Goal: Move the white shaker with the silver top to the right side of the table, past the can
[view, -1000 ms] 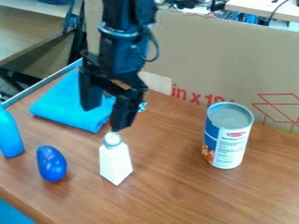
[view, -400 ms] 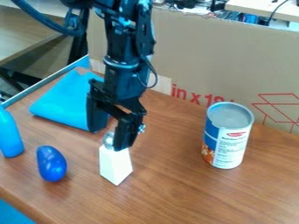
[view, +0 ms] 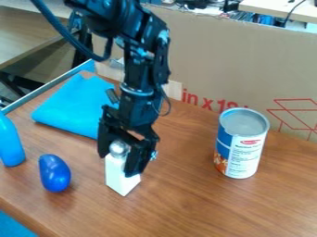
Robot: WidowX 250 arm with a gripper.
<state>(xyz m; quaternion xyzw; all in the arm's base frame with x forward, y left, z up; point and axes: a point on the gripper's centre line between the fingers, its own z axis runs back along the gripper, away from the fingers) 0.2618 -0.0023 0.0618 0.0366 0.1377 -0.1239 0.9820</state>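
Note:
The black gripper hangs left of the middle, its two fingers spread on either side of the top of a white bottle. This bottle has a rounded silver-grey cap and stands upright, its right upper side partly hidden by a finger. Whether the fingers touch it I cannot tell. Left of the bottle lies a shiny blue egg-shaped object. Behind the gripper a folded blue cloth lies on the table.
To the right a can with a blue and white label stands on the wooden table. A blue bottle-like object is at the left edge. A cardboard panel rises along the back.
The gripper has come down and slightly toward the camera, from above the white bottle to around its cap. The bottle and the other objects have kept their places.

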